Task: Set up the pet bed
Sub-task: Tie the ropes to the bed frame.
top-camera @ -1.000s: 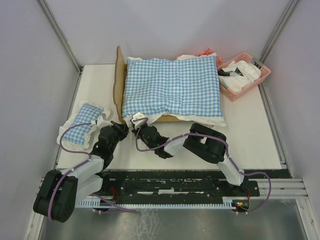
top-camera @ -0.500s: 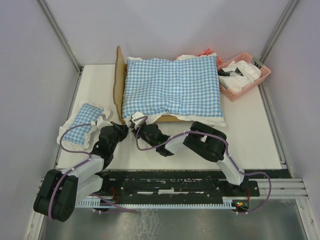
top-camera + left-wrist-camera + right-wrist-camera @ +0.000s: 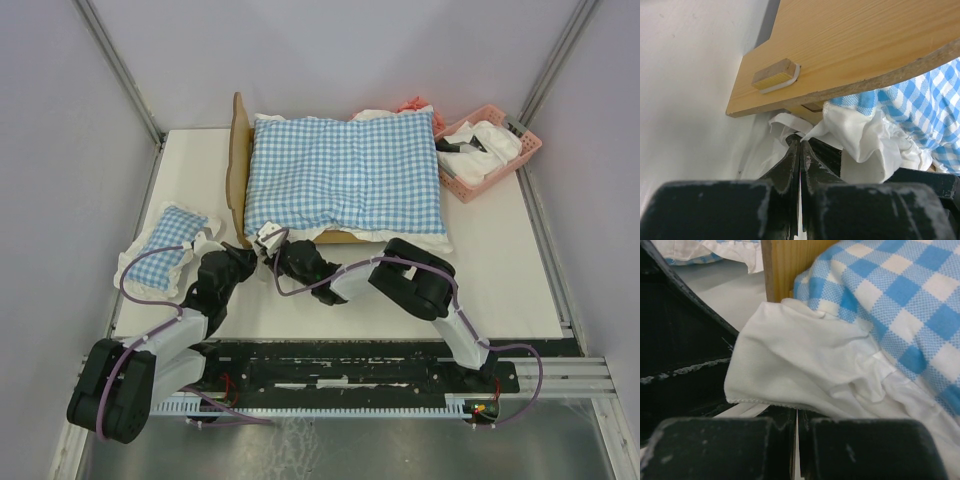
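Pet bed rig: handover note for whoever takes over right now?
Left gripper: shut beside the headboard, white cloth pinched at its fingertips.
Right gripper: shut on the white frill at the cushion corner nearest the arms.
Pet bed: at the back centre of the table, checked cushion on it.
Done: cushion laid on the frame.
Left: probably straighten that corner; small checked pillow sits on the table, left of the bed.

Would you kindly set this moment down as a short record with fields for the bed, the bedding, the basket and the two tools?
pet bed: standing on the table, at the back centre
checked cushion: lying on the bed, covering its base
small checked pillow: on the table, left of the bed
pink basket: far right corner, holding white and dark items
left tool: shut, at the bed's near left corner
right tool: shut, white frill at its fingertips; whether it is pinched cannot be told
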Robot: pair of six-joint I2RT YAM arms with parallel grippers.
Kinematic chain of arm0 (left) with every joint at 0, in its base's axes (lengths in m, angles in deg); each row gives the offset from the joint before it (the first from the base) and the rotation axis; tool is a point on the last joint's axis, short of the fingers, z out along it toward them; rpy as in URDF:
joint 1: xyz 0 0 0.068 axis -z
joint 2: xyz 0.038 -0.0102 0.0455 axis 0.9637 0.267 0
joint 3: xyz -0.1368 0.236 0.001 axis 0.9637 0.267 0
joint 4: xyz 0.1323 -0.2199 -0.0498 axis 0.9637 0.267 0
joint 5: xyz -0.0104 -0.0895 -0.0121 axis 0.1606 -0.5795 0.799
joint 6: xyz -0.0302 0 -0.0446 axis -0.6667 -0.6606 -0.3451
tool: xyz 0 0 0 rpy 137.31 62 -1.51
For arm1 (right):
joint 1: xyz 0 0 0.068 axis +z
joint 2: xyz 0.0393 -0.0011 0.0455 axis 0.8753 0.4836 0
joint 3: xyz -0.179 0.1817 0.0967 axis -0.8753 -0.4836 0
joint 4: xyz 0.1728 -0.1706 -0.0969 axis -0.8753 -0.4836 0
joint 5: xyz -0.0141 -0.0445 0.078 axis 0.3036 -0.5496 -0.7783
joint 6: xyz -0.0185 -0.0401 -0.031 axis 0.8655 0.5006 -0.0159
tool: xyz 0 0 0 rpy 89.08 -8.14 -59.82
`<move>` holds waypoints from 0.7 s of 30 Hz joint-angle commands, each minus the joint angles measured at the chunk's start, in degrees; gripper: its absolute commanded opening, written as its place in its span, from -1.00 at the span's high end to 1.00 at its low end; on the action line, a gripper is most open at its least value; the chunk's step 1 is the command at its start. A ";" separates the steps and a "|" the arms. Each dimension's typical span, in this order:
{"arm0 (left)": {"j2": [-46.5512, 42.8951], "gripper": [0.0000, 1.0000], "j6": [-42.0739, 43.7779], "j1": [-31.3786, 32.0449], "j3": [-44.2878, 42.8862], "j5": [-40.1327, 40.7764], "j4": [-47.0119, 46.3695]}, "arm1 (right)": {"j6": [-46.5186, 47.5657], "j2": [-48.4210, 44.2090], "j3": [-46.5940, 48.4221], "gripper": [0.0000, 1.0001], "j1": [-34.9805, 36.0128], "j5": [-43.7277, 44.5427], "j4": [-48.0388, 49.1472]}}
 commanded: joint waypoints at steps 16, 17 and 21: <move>-4.79 0.36 -6.65 -0.18 -2.57 5.67 8.25 | 5.09 -0.34 4.80 0.96 -0.05 -7.30 -3.81; -5.65 0.31 -7.19 -0.17 -2.54 6.36 9.44 | 5.15 -0.33 4.83 0.96 -0.07 -7.34 -3.82; -8.58 0.18 -11.79 -0.18 -2.35 10.73 14.61 | 5.43 -0.50 4.80 0.96 -0.07 -7.26 -3.80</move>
